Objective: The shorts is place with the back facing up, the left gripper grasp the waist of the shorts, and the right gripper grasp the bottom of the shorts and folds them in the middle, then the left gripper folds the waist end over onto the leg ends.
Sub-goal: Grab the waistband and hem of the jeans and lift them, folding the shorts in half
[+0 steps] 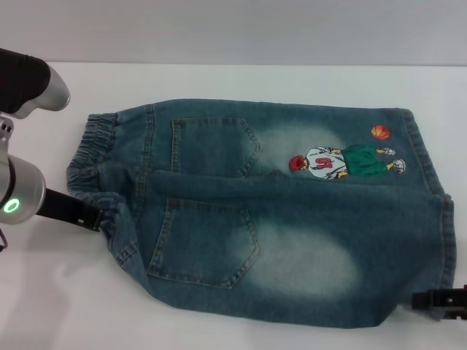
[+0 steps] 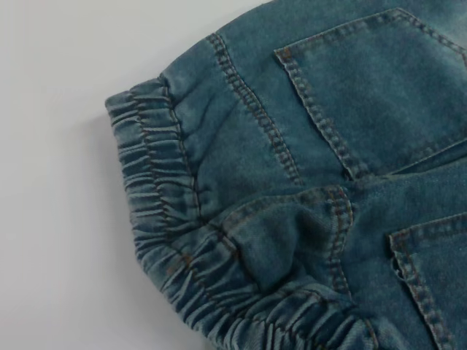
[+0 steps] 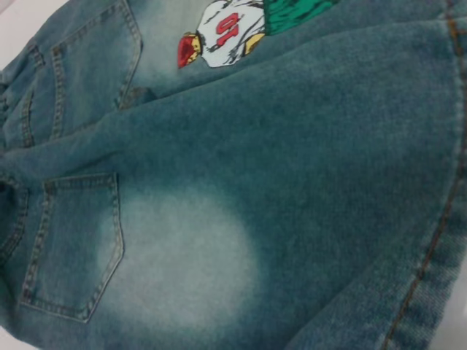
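The blue denim shorts (image 1: 277, 219) lie flat on the white table (image 1: 241, 87), back up, with both patch pockets showing. The elastic waistband (image 1: 91, 146) is at the left and the leg hems are at the right. The near half overlaps the far half along the middle. A cartoon basketball-player print (image 1: 339, 162) sits on the far leg. My left gripper (image 1: 91, 217) reaches in at the near corner of the waist, where the waistband (image 2: 153, 175) is bunched. My right gripper (image 1: 427, 300) is at the near corner of the leg hem. The right wrist view is filled by denim (image 3: 255, 182) and the print (image 3: 226, 29).
White tabletop surrounds the shorts, with its far edge (image 1: 241, 63) along the back. The left arm's silver-white body with its green light (image 1: 11, 205) stands at the left edge of the head view.
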